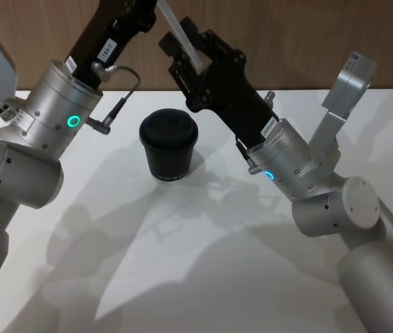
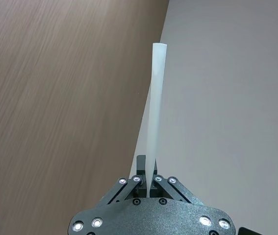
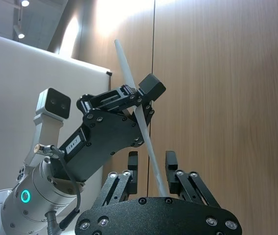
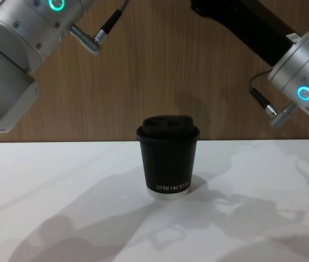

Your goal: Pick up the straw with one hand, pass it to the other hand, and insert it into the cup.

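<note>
white table top [image 1: 217, 277], matt, w/ wood-panel wall [image 4: 143, 82] behind.

arms: both raised off the table and angled inward, meeting high over its far side. left arm [image 1: 50, 118] enters from the left and slopes up toward centre. right arm [image 1: 293, 159] enters from the right and slopes up to meet it.

left gripper [image 3: 141, 95]: fingers closed on the straw, pinching it partway along, w/ a free length on each side of the grip.

right gripper [image 3: 151, 164]: fingers [image 3: 132, 166] spread, one each side of the straw's lower end. gap visible both sides, so not touching it.

cup [image 1: 168, 149]: black paper, black domed lid on, white lettering near base. upright on the table btwn the two arms, below both grippers and apart from them.

straw [image 1: 178, 31]: held in the air, higher than the cup and beyond it, clear of table and cup. long axis tilted, not vert. head view has it running from the top edge down and rightward into the right gripper. right wrist view has it rising from btwn the right gripper's fingers, through the left gripper's pinch, w/ its free end past that. appearance: thin, white, slightly translucent, straight along the whole visible length, far end cut square.
</note>
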